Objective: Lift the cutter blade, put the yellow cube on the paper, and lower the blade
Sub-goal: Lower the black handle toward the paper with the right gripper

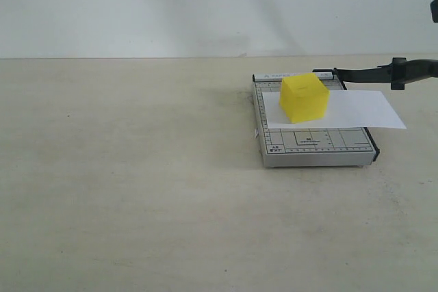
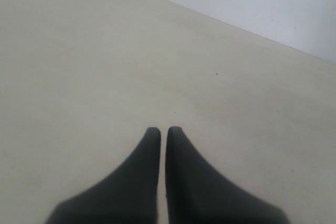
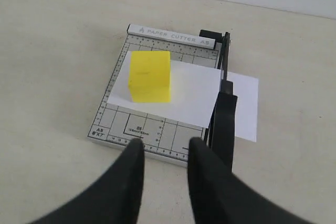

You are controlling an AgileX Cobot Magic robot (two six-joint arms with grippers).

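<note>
The yellow cube (image 1: 304,98) (image 3: 150,76) rests on the white paper (image 1: 356,109) (image 3: 191,95), which lies across the grey gridded trimmer base (image 1: 315,143) (image 3: 147,129) and overhangs its blade side. The cutter blade (image 1: 369,73) (image 3: 224,66) is lifted off the base, with its thick black handle (image 1: 414,71) (image 3: 223,124) in the air. My right gripper (image 3: 167,142) is open high above the table, away from the base, and the handle is outside the jaws. My left gripper (image 2: 163,128) is shut over bare table, holding nothing.
The trimmer stands on a pale tabletop (image 1: 137,169) with a white wall (image 1: 205,5) behind it. A dark part of the right arm (image 1: 434,8) shows at the exterior view's right edge. The left arm is outside the exterior view.
</note>
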